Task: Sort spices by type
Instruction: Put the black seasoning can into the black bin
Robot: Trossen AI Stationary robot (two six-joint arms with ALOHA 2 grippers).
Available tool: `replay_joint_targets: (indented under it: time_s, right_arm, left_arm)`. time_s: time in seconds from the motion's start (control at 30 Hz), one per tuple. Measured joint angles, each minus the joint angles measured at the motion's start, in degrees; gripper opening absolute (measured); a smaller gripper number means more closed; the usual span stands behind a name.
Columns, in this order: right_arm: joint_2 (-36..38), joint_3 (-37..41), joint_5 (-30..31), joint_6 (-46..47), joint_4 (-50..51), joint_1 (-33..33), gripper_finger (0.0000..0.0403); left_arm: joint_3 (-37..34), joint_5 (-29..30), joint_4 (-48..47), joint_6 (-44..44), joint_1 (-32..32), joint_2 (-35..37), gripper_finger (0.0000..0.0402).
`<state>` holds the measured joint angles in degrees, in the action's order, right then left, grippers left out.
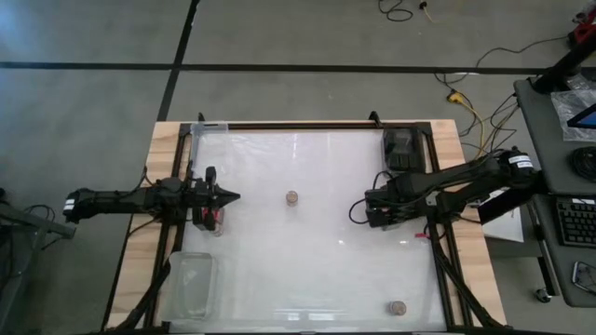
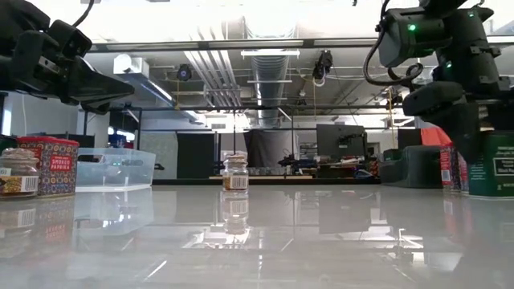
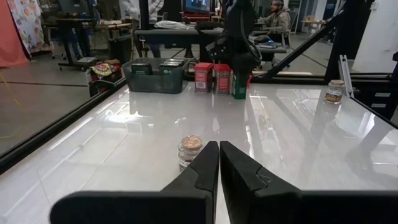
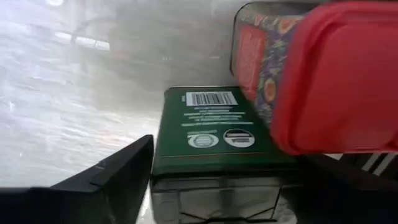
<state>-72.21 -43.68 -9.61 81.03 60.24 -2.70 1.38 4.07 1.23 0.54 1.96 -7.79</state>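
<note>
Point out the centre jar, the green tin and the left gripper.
Centre jar (image 1: 291,197), high view, on its tan lid.
Green tin (image 4: 214,134), right wrist view, on its labelled face.
Left gripper (image 3: 219,163), left wrist view, between its shut fingertips.

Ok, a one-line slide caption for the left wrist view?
Left gripper shut, pointing at a tan-topped jar mid-table; red tins beyond.
</note>
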Motion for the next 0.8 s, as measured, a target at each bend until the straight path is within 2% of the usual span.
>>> replay_joint_targets:
  time_s: [0.13, 0.33, 0.53, 0.67, 0.8]
  right_arm:
    - [-0.34, -0.72, 0.08, -0.04, -2.06, 0.0, 0.0253]
    - [-0.34, -5.7, 2.56, -0.86, -5.41, 0.0, 0.0253]
    - [-0.34, -11.95, 7.76, -2.69, -5.32, 0.47, 0.0286]
    - [-0.35, -15.84, 10.21, -4.91, -5.13, 2.2, 0.0269]
    - [-0.37, -20.46, 13.0, -11.86, -4.87, 5.93, 0.026]
  left_arm:
    - [-0.01, 0.0, 0.02, -0.01, 0.01, 0.0, 0.0]
    - [-0.01, -0.01, 0.02, 0.0, 0.01, 0.0, 0.0]
    - [0.01, 0.01, 0.02, 0.0, -0.01, 0.0, 0.0]
    - [-0.01, 0.01, 0.02, -0.01, 0.0, 0.0, 0.0]
    - [-0.01, -0.01, 0.02, -0.02, -0.01, 0.0, 0.0]
